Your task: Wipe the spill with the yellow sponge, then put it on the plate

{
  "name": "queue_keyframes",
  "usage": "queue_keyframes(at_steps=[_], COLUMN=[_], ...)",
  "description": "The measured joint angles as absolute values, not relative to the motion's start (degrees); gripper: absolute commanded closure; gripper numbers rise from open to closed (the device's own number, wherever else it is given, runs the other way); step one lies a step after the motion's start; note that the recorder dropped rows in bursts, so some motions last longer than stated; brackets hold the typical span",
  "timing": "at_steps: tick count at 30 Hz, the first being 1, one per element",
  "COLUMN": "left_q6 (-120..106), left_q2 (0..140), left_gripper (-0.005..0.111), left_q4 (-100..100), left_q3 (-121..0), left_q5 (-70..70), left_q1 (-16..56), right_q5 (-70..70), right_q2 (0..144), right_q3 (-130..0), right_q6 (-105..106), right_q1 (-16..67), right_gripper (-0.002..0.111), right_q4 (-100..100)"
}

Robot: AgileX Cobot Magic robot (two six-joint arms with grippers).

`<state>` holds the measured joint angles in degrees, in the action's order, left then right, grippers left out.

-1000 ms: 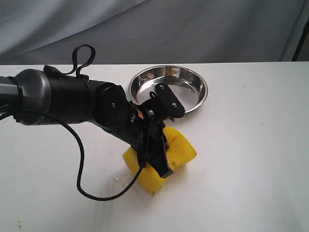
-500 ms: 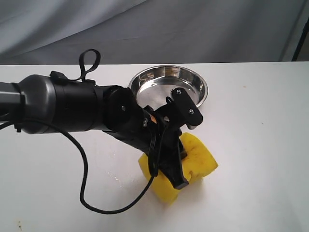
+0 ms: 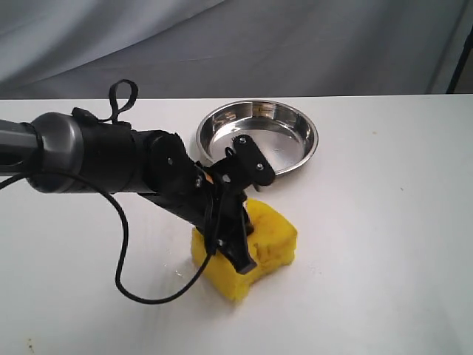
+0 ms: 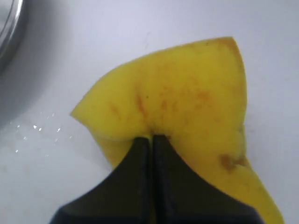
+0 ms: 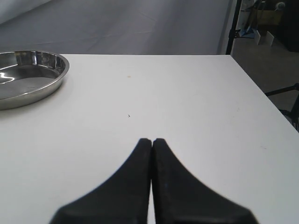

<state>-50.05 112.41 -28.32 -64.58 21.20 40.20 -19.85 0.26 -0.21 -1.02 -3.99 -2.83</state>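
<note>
Yellow sponge [image 3: 272, 238]: on the desk [image 3: 384, 244] in the near middle, apparently pressed down. It is buckled where it is pinched, and orange-brown stains mark its top face.
Long axis: runs roughly from 8 o'clock to 2 o'clock in the exterior view.
Handling: judged light, soft and springy, probably damp. The foam folds under pressure, so a deep pinch across the middle suits it; an edge grip might slip.
Left gripper [image 4: 152, 140]: clamped on the sponge's middle, jaws almost meeting through the squashed foam.
Spill: no amber puddle shows, only wet glints [image 4: 37, 127] beside the sponge. Whether any remains underneath cannot be told.
Plate [image 3: 310, 140]: at 12 o'clock from the sponge, near but apart.
Right gripper [image 5: 152, 141]: jaws together, holding nothing, over bare desk.
</note>
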Motion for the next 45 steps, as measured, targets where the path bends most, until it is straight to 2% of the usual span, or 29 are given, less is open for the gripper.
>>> queue_keyframes(at_steps=[12, 18, 28, 45], left_q6=[-49.41, -49.37, -49.49, -50.06], left_q2=[114.52, 114.52, 114.52, 114.52], left_gripper=[0.107, 0.107, 0.107, 0.107], left_q4=[-29.36, -29.14, -29.41, -34.54], left_q3=[-64.58, -64.58, -64.58, -64.58], left_q5=[17.88, 16.80, 16.93, 18.04], left_q1=[16.44, 11.75, 14.06, 28.84], right_q5=[-19.85, -19.85, -19.85, -19.85], right_q2=[0.26, 0.26, 0.26, 0.26], right_q3=[-0.21, -0.21, -0.21, -0.21], right_q6=[-1.02, -1.02, -1.02, -1.02], right_q1=[-3.99, -3.99, -3.99, -3.99], right_gripper=[0.108, 0.108, 0.108, 0.108], right_q4=[-2.83, -2.83, -2.83, -2.83])
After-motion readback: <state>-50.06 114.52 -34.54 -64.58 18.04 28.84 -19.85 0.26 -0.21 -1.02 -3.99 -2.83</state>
